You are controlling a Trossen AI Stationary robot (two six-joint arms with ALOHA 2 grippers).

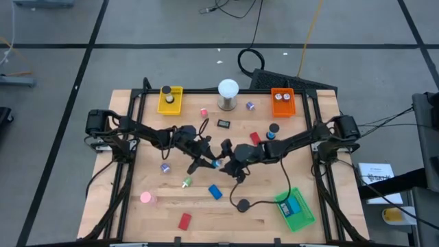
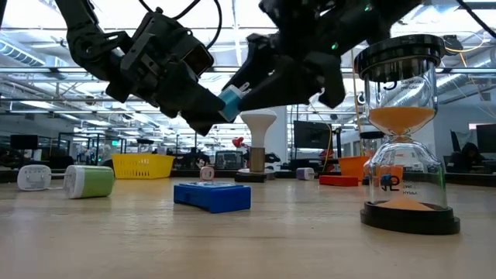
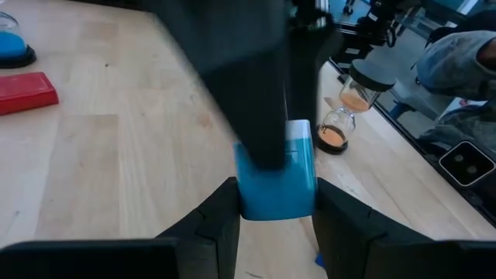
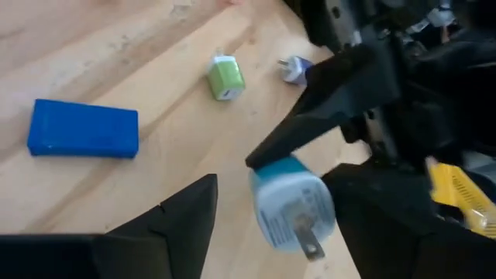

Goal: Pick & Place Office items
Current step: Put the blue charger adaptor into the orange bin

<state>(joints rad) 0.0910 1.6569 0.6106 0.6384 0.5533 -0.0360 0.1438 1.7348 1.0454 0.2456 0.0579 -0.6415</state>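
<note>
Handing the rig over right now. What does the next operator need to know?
Left gripper: shut on the light blue plug, held above mid-table.
Right gripper: open, fingers either side of the same plug, not gripping.
Loose on the table: blue block, two red blocks, pink round piece, green bit, purple bit.
Done: the yellow tray, orange tray and green tray each hold something.
Left: place the plug, then clear the loose items.
</note>
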